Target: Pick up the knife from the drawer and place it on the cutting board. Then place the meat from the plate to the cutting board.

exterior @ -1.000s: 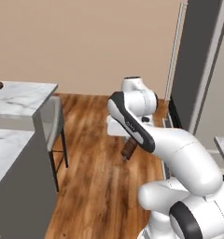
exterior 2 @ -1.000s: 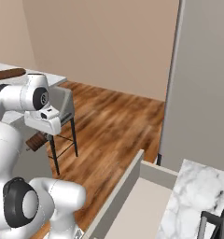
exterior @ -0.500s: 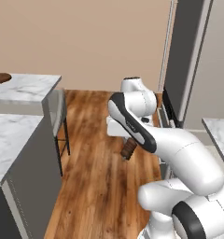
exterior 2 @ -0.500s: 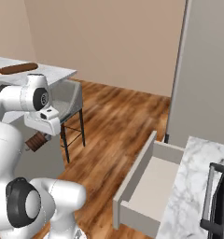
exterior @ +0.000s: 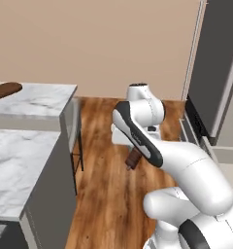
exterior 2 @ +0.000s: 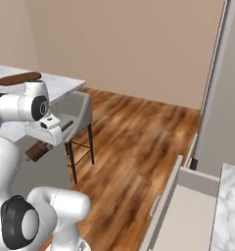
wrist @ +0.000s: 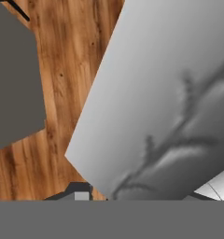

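My gripper point(exterior: 132, 153) point(exterior 2: 39, 146) hangs below the white hand over the wooden floor, shut on the knife point(exterior: 132, 159) point(exterior 2: 35, 152). The knife's dark reddish-brown handle shows, pointing down and outward; the grey blade shows large in the hand view. The oval dark brown cutting board point(exterior: 5, 90) point(exterior 2: 19, 78) lies on the far marble counter, well to the left of the gripper and higher than it. The open cream drawer point(exterior 2: 185, 211) juts out at the lower right of the right base view, with a pale bare inside. The plate and the meat are out of view.
A marble-topped island point(exterior: 21, 160) point(wrist: 170, 93) with grey sides stands left of the arm. A grey stool point(exterior 2: 79, 115) with thin black legs is tucked against it. A tall dark cabinet point(exterior: 215, 73) rises on the right. Wooden floor point(exterior 2: 134, 132) lies open between them.
The whole picture has shifted: the base has moved, so the counter with the board sits nearer and the drawer has slid to the right edge. The arm keeps its pose with the knife.
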